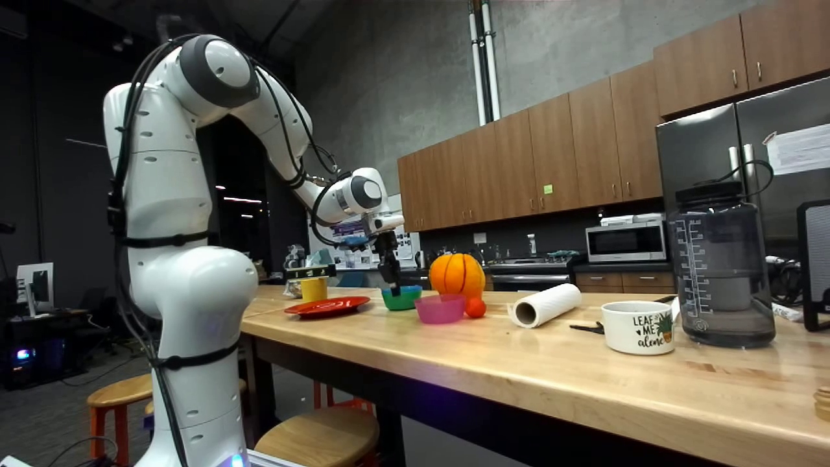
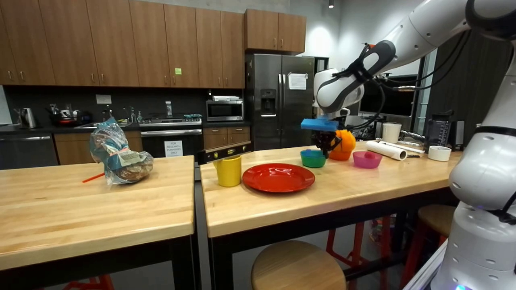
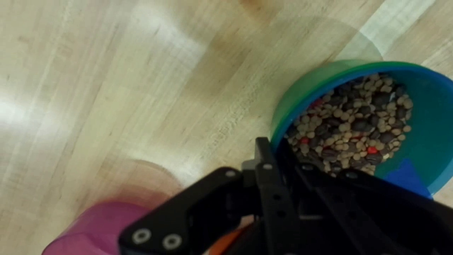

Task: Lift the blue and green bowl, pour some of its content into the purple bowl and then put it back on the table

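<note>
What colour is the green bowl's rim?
Blue inner edge, green outer edge; the green bowl shows best in the wrist view.

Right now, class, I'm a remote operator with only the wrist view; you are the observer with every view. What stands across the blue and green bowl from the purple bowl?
Observer: A red plate; both exterior views show the blue and green bowl between it and the purple bowl.
Operator: And past the purple bowl, heading away from that plate?
Observer: A white roll, lying on its side.
Operator: Anything else beside the plate?
Observer: A yellow mug.
</note>
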You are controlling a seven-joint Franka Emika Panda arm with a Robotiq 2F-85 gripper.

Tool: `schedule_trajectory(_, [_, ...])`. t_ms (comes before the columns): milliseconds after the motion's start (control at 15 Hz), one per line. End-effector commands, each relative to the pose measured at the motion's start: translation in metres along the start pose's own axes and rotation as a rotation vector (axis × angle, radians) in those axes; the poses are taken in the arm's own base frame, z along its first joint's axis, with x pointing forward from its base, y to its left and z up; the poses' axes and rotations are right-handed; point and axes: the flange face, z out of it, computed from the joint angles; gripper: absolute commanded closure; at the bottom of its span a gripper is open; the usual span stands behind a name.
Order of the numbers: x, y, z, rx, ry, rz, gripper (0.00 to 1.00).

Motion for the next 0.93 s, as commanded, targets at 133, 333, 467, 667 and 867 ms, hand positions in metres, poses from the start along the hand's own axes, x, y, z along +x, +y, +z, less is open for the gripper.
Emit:
schedule_trajectory(133, [-0.009, 0.037, -0.011, 0.004, -0.04, -0.09, 0.98])
schedule_trajectory(333, [-0.014, 0.055, -0.02, 0.026, -0.038, -0.164, 0.98])
schedule_trajectory(467, [-0.015, 0.066, -0.029, 0.046, -0.031, -0.214, 0.98])
schedule_trajectory(667, [-0.008, 0.087, -0.046, 0.066, -0.017, -0.291, 0.98])
schedule_trajectory(867, [0.01, 0.11, -0.065, 0.091, -0.008, -0.366, 0.98])
